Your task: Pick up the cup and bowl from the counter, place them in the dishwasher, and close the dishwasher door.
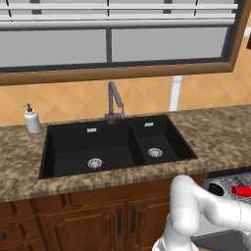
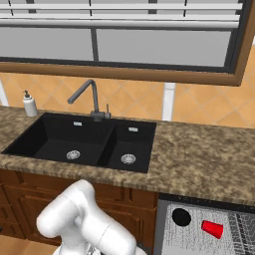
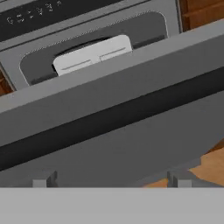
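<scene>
Counting one red cup (image 2: 212,229) and one black bowl (image 2: 181,217) in the dishwasher (image 2: 199,234) rack, partly cut off; claw (image 3: 109,181) spread wide against the dishwasher door (image 3: 113,131).

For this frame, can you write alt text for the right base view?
A red cup lies on its side on the wire rack of the open dishwasher, below a brown granite counter with a black double sink. The white arm bends low in front.
</scene>
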